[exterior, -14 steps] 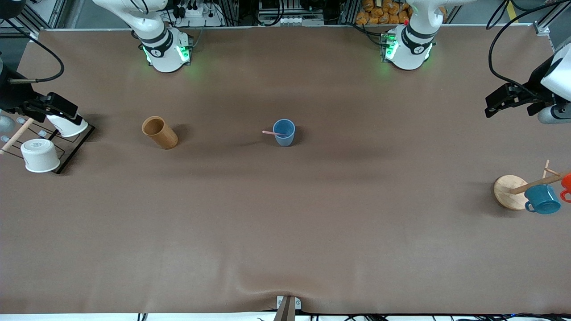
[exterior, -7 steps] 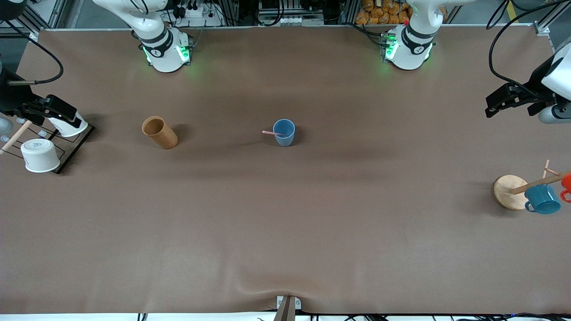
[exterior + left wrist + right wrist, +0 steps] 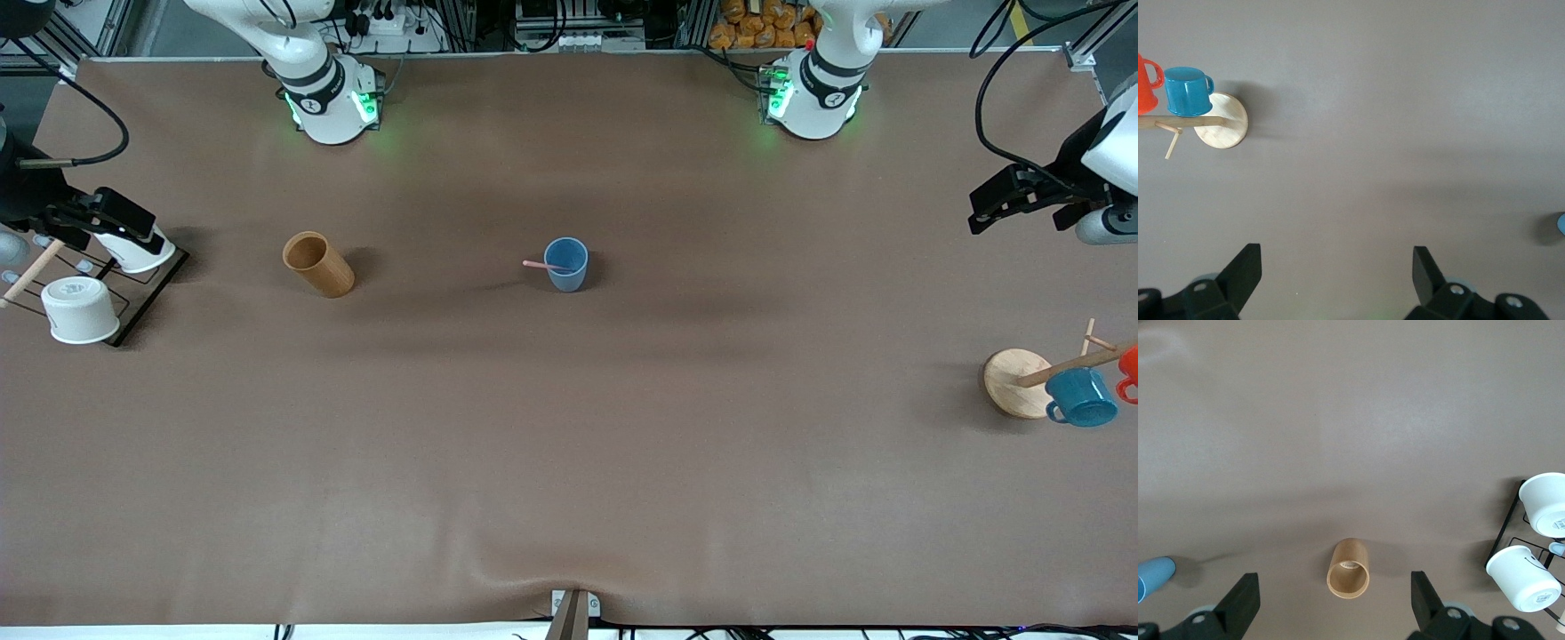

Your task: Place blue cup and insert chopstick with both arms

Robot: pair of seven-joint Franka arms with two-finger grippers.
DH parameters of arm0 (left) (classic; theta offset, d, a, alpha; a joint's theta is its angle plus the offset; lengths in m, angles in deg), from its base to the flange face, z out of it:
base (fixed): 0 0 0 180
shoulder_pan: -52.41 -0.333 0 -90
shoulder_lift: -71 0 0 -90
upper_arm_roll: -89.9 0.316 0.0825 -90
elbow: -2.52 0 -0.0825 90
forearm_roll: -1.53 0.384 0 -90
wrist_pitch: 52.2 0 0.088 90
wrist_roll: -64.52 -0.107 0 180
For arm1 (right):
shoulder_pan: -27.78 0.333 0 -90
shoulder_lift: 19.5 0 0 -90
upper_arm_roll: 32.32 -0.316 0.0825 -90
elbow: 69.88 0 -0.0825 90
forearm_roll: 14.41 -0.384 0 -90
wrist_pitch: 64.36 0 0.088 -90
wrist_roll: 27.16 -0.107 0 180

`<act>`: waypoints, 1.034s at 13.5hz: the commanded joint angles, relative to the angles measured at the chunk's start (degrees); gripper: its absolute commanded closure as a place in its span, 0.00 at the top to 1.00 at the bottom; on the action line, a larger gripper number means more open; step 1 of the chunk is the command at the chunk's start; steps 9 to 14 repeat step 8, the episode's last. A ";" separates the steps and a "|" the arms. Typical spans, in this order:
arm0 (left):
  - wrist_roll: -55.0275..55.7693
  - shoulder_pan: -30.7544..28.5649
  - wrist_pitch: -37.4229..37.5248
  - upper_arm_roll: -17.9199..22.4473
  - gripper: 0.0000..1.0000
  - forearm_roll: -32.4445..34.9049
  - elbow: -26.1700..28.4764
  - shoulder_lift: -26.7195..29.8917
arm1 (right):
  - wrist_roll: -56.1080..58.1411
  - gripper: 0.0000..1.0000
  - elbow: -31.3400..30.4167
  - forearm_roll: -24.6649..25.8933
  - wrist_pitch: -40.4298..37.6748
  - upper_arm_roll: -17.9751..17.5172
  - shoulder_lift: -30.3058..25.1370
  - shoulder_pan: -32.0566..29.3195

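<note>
– Almost nothing has moved since a second ago: the right gripper (image 3: 116, 218) hangs still at its end of the table, over the black wire rack (image 3: 147, 298) with the white cups (image 3: 80, 309). The left gripper (image 3: 1009, 200) has barely shifted at the table edge, above the wooden mug stand (image 3: 1013, 382).

– And the fingers?

– Both pairs are spread wide and hold nothing; the left wrist view shows bare table between the fingertips (image 3: 1245, 267), the right one the brown cup on the table.

– Where are the task things?

– The blue cup (image 3: 566, 263) stands upright in the middle of the table. The chopstick (image 3: 539, 265) is in it, leaning on the rim, its free end pointing toward the right arm's end. The brown cup (image 3: 317, 263) stands well apart, toward the right arm's end of the table.

– Which step is this, then?

– I judge that placing and inserting are done, and that both arms are parked out of the way. The next move calls for very little: only to keep clear of the cup, because the leaning stick could tip it if touched.
</note>
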 commanded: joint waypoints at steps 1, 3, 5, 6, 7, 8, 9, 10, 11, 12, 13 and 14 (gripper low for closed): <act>-1.37 0.15 -0.09 0.37 1.00 -0.83 -1.24 0.45 | 0.38 1.00 1.24 1.05 -0.34 2.03 0.56 2.04; -1.20 0.33 0.08 0.28 1.00 -0.75 -1.42 0.36 | 0.38 1.00 1.24 0.96 -0.34 2.03 0.56 1.96; -1.19 0.24 0.17 -0.33 1.00 -0.75 -1.42 0.45 | 0.46 1.00 1.24 0.96 -0.34 2.03 0.56 1.87; -1.28 0.15 0.43 -0.34 1.00 -0.83 -1.42 0.45 | 0.38 1.00 1.24 0.96 -0.34 2.03 0.56 1.87; -1.54 -0.02 0.44 -0.42 1.00 -0.92 -1.42 0.45 | 0.38 1.00 1.33 0.96 -0.25 1.94 0.56 1.87; -1.55 -0.02 0.52 -0.43 1.00 -0.92 -1.42 0.45 | 0.46 1.00 1.33 0.96 -0.25 1.94 0.56 1.87; -1.55 -0.02 0.52 -0.43 1.00 -0.92 -1.42 0.45 | 0.46 1.00 1.33 0.96 -0.25 1.94 0.56 1.87; -1.55 -0.02 0.52 -0.43 1.00 -0.92 -1.42 0.45 | 0.46 1.00 1.33 0.96 -0.25 1.94 0.56 1.87; -1.55 -0.02 0.52 -0.43 1.00 -0.92 -1.42 0.45 | 0.46 1.00 1.33 0.96 -0.25 1.94 0.56 1.87; -1.55 -0.02 0.52 -0.43 1.00 -0.92 -1.42 0.45 | 0.46 1.00 1.33 0.96 -0.25 1.94 0.56 1.87; -1.55 -0.02 0.52 -0.43 1.00 -0.92 -1.42 0.45 | 0.46 1.00 1.33 0.96 -0.25 1.94 0.56 1.87; -1.55 -0.02 0.52 -0.43 1.00 -0.92 -1.42 0.45 | 0.46 1.00 1.33 0.96 -0.25 1.94 0.56 1.87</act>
